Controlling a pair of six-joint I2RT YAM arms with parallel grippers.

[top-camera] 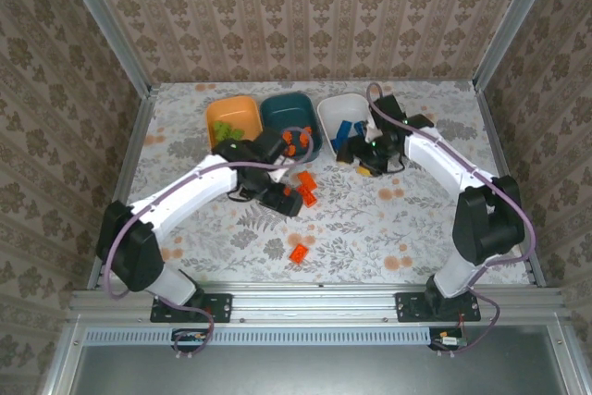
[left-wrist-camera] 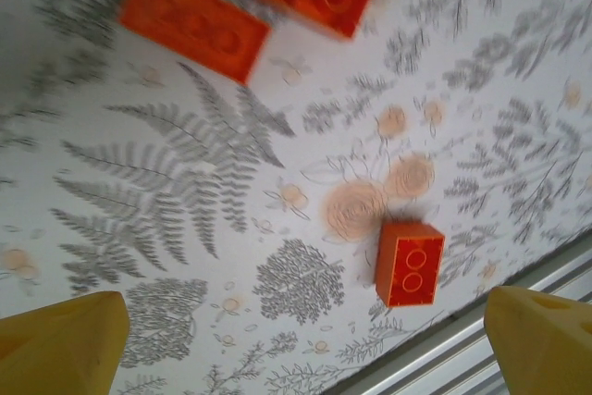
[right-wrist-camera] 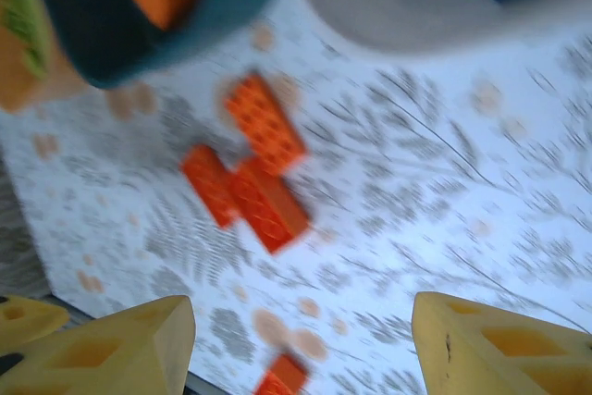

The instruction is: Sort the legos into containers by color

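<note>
1. Step in hand, as we judged it: clearing the loose orange legos [top-camera: 306, 189] from mid-worktop, just in front of the dark teal bowl [top-camera: 287, 113]
2. Green legos [top-camera: 225, 127] lay in the orange bowl [top-camera: 242, 110] and blue legos [top-camera: 344, 127] in the white bowl [top-camera: 335, 106], all three bowls along the far edge
3. Next move called for lowering onto one orange brick and closing across its narrow sides
4. Left gripper [left-wrist-camera: 305, 344]: jaws fully apart, nothing held, above the orange legos
5. Right gripper [right-wrist-camera: 303, 339]: jaws parted, empty, by the white bowl's near rim
</note>
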